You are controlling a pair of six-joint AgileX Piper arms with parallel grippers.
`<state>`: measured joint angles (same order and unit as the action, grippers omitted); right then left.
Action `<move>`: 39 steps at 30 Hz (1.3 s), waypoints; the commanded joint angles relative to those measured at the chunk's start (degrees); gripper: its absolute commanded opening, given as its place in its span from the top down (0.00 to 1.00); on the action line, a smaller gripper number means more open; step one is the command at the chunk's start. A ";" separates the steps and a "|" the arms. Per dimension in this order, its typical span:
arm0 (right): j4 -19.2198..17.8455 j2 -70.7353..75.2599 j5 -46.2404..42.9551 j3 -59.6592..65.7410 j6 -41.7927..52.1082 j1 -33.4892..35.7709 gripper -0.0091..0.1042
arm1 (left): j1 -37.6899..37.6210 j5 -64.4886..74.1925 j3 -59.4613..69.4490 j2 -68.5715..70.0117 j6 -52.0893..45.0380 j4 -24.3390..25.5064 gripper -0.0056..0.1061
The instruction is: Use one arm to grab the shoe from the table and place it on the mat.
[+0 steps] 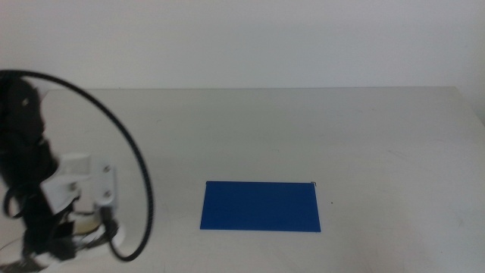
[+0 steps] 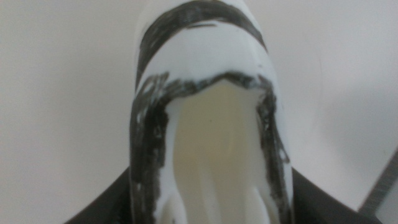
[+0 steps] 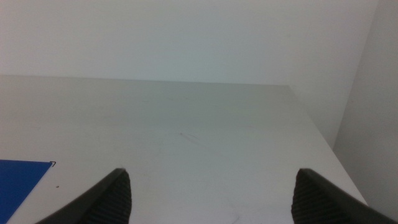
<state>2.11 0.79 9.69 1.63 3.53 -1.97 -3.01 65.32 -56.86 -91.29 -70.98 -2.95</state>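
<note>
**Left arm on the shoe, mat not reached yet**

We see the left arm [image 1: 34,174] down at the near-left corner of the table [image 1: 303,129], its wrist tipped steeply toward the surface. The left gripper [image 2: 211,208] sits around the shoe [image 2: 208,124]: in the left wrist view the sneaker fills the frame between the two dark jaws, opening facing the camera, heel pointing away. Jaws press on both sides at the middle of the shoe, so we read this as grasping the shoe. We can't tell whether it is lifted or resting on the table.

In the middle view the shoe is mostly hidden under the wrist; only its two ends show on either side of the gripper. It is well apart from the mat [image 1: 261,206], which lies flat near the middle of the table with nothing on it.

The side-on grip at mid-shoe makes sense to us: narrow section, fits the jaw span, toe stays free for set-down.

The right gripper [image 3: 211,196] waits off to the right side, jaws spread wide and holding nothing, looking across the bare table; a corner of the mat shows at its view's edge. Staying out keeps the path clear.

Count: one shoe, one mat, one table, two grippers, one at work.

Our judgement: grab step; carry and place remain.
</note>
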 commanded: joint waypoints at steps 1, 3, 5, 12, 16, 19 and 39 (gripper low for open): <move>-0.49 1.21 -4.54 -0.54 0.72 -0.27 0.33 | -2.24 1.50 -3.66 1.65 2.00 -1.22 0.62; -0.49 1.21 -4.54 -0.54 0.72 -0.27 0.33 | -4.09 1.67 -6.19 0.58 3.12 -1.27 0.62; -0.49 1.21 -4.54 -0.54 0.72 -0.27 0.33 | -5.88 2.50 -8.42 -0.93 4.12 -1.27 0.62; -0.49 1.21 -4.54 -0.54 0.72 -0.27 0.33 | -14.26 5.50 -18.55 -8.72 5.87 -1.27 0.62; -0.49 1.21 -4.54 -0.54 0.72 -0.27 0.33 | -18.86 7.30 -25.49 -13.27 7.79 -1.34 0.62; -0.49 1.21 -4.54 -0.54 0.72 -0.27 0.33 | -21.78 8.00 -30.85 -16.66 9.53 -1.79 0.62; -0.49 1.21 -4.54 -0.54 0.72 -0.27 0.33 | -34.23 8.94 -50.72 -30.41 11.34 -2.53 0.62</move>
<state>2.11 0.79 9.69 1.63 3.53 -1.97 -36.70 69.18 -105.55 -125.30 -60.41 -4.43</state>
